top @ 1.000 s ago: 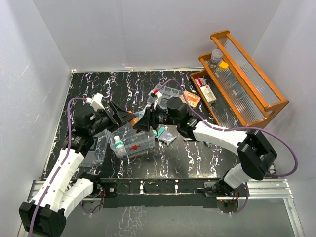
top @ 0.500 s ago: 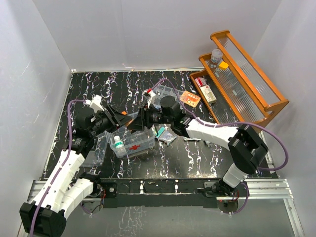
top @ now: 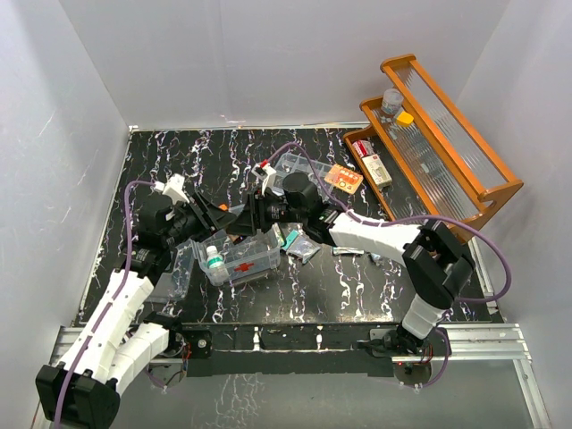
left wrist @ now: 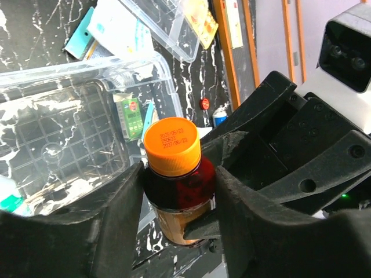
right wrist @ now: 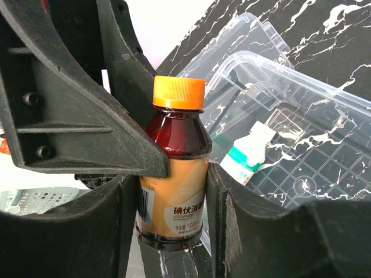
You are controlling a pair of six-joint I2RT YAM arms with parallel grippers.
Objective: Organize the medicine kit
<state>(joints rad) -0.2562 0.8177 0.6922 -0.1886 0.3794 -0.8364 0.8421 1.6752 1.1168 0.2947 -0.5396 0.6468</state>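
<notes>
Right now the left gripper (left wrist: 179,168) and right gripper (right wrist: 171,179) are both clamping one orange-capped brown bottle (right wrist: 175,136), jaws partly closed on it, over the medicine kit (top: 243,261) sitting left of centre near the table's (top: 357,295) front edge.

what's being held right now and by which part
The bottle, held twice: left gripper just under the cap, right gripper lower, around the label.
</notes>
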